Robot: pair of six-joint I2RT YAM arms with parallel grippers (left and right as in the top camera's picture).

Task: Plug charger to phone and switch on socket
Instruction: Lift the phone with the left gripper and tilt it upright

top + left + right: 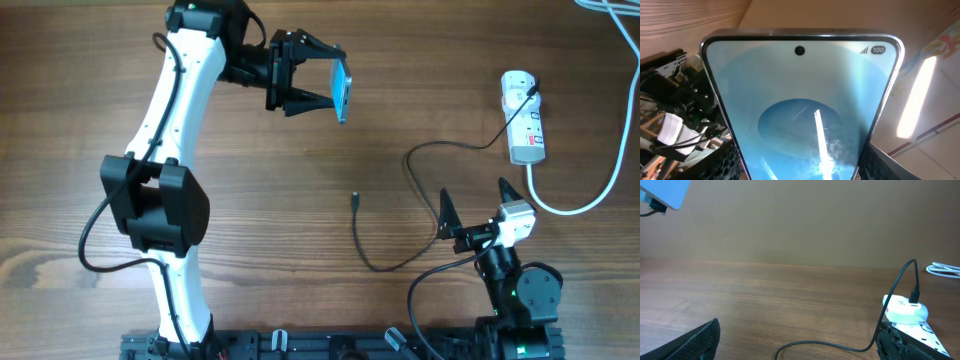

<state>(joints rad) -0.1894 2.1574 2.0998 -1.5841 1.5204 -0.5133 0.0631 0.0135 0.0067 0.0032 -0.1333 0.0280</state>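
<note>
My left gripper (322, 85) is shut on the phone (341, 88) and holds it on edge above the table at the back. In the left wrist view the phone's teal-blue screen (800, 105) fills the frame between the two fingers. The charger's black cable (420, 160) runs from its plug in the white socket (524, 130) to the small connector tip (356, 200) lying on the table. My right gripper (473, 205) is open and empty, low over the table near the cable's loop. The right wrist view shows the cable (840, 343) and the socket (906, 311).
The socket's thick white cord (600, 190) loops along the right edge of the wooden table. The left arm's white links (165, 150) reach across the left half. A black rail (300, 345) runs along the front edge.
</note>
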